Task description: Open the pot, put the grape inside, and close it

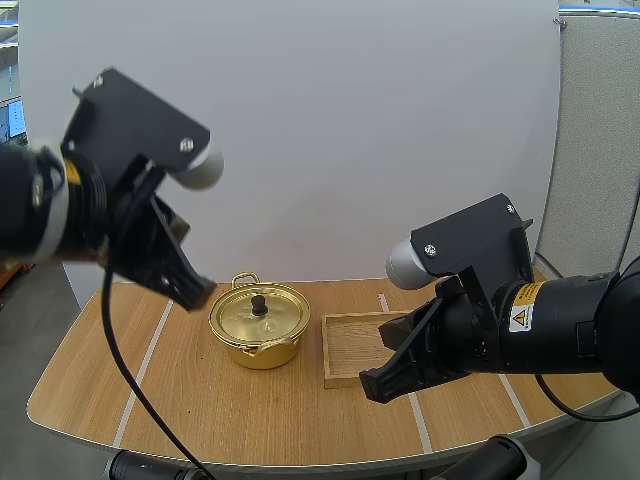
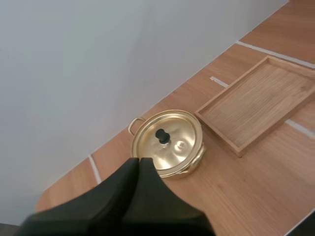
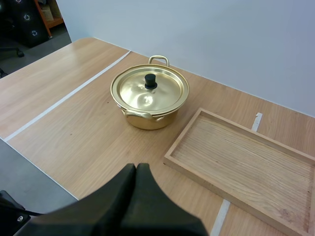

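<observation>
Left gripper (image 2: pixel 139 160) and right gripper (image 3: pixel 136 167) hang empty, fingers together. Below them, the lid (image 1: pixel 276 318) on the gold pot (image 1: pixel 262 347) looks light, rigid, slick; pinch its black knob (image 1: pixel 259 302).

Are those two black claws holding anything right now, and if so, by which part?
Nothing. The left gripper and the right gripper are both shut empty, and the lid sits on the pot untouched.

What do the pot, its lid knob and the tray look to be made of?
The pot looks like polished gold-coloured metal: its lid throws mirror-like highlights. The knob is matte black, probably plastic, though I can't confirm. The tray is light bare wood with visible grain.
</observation>
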{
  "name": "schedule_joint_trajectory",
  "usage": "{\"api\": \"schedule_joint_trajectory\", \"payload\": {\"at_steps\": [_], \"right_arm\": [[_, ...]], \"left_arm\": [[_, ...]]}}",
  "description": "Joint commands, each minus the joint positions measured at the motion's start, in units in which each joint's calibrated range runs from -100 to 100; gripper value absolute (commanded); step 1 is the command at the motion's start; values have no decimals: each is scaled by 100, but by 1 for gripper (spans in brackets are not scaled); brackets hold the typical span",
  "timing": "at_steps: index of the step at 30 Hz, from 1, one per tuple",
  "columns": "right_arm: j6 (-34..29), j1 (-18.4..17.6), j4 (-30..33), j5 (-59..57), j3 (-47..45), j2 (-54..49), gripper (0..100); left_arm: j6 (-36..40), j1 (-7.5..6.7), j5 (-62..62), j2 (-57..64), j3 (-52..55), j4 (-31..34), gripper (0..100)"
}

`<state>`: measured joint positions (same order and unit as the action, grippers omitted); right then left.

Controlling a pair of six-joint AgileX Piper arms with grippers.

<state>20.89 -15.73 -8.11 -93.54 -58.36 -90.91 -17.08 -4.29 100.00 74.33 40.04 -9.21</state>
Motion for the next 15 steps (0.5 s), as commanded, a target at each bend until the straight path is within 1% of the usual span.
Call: {"api": "schedule_joint_trajectory", "payload": {"at_steps": [1,5,11,15], "right_arm": [[8,33,-17,-10,-22,-47,0],[32,202,22,-10,-22,-47,0],[32,471,22,136,-22,-105,0],[32,670,-8,453,-22,-465,0]], "left_arm": [[96,-21,0,236,426,-399,0],[129,-21,0,641,1046,-649,0],[573,-21,0,1282,1554,-659,0],[1077,-21,-938,1569,1583,-659,0]]}}
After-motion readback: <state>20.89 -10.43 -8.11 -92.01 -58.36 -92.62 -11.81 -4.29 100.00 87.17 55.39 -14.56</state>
